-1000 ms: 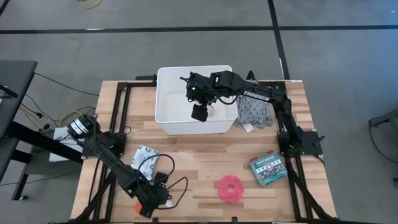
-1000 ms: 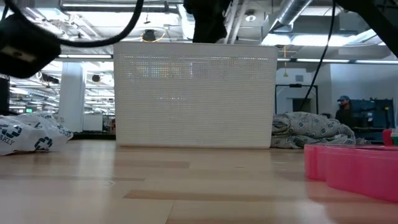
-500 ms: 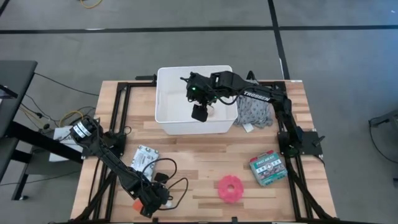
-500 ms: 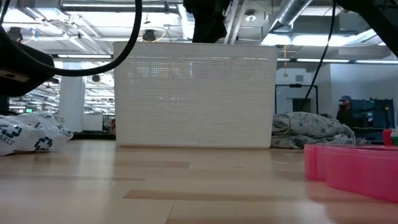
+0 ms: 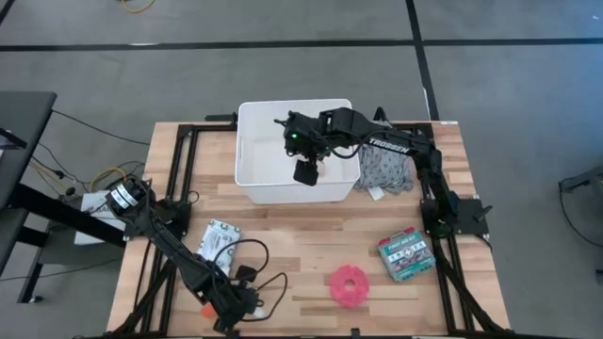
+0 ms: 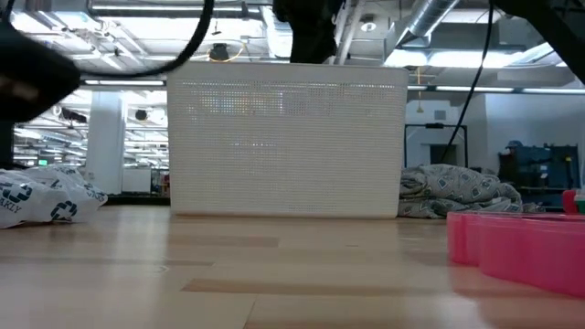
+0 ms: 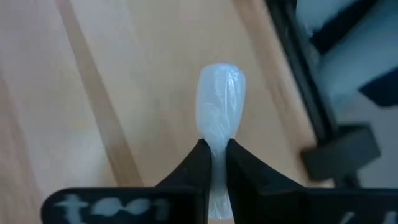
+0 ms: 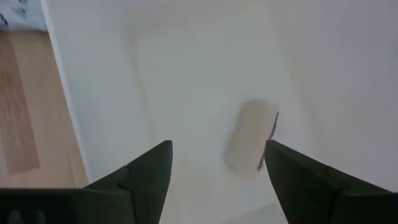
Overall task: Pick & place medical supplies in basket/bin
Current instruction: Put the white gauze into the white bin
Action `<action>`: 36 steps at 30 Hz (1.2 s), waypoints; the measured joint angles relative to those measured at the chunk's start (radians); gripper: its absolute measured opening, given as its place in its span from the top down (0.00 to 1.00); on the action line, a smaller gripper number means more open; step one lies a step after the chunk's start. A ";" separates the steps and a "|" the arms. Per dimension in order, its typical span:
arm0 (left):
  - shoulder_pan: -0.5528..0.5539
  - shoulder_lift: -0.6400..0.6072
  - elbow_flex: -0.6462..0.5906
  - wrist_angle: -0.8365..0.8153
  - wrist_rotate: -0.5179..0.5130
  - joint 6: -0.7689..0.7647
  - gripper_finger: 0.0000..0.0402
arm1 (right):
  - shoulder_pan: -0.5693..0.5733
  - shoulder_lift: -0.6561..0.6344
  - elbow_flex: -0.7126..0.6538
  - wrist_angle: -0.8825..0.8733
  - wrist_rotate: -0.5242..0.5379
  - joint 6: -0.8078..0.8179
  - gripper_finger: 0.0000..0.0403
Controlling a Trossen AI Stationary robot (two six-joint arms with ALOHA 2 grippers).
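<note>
- Bin (image 5: 254, 184), a white rectangular tub with rounded corners, stands at the far middle of the wooden worktop (image 5: 311, 245); in the low view its front wall (image 6: 287, 137) fills the centre.
- Beige roll (image 8: 249, 135) lies on the bin's floor, seen between the right arm's fingers in the right wrist view.
- Right end effector (image 5: 303, 172) hangs over the inside of the bin with its fingers spread wide apart and nothing between them.
- Grey patterned cloth (image 5: 384, 172) sits just beside the bin, on the right arm's side.
- White packet with green print (image 5: 219, 240) lies flat on the worktop nearer the front, on the left arm's side.
- Left end effector (image 5: 226, 306) is low over the front edge of the worktop; in the left wrist view its fingers (image 7: 200, 165) are pressed together, pinching a small white piece (image 7: 221, 93) that sticks out past the tips.
- Orange cylinder (image 5: 205, 308) shows just beside the left end effector.
- Pink tape roll (image 5: 348, 284) rests on the worktop near the front middle.
- Green-white box (image 5: 404, 253) lies beyond the tape roll, towards the right arm's base.
</note>
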 joint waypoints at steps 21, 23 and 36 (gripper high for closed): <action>0.021 0.000 0.590 -0.762 -0.491 0.010 0.97 | 0.052 -0.160 0.000 -0.177 0.116 0.018 0.38; 0.024 0.000 0.651 -0.877 -0.593 -0.001 0.97 | 0.065 -0.199 0.000 -0.171 0.132 0.018 0.38; 0.158 0.000 0.861 -1.171 -0.979 -0.170 0.97 | 0.167 -0.340 0.000 -0.161 0.132 0.052 0.38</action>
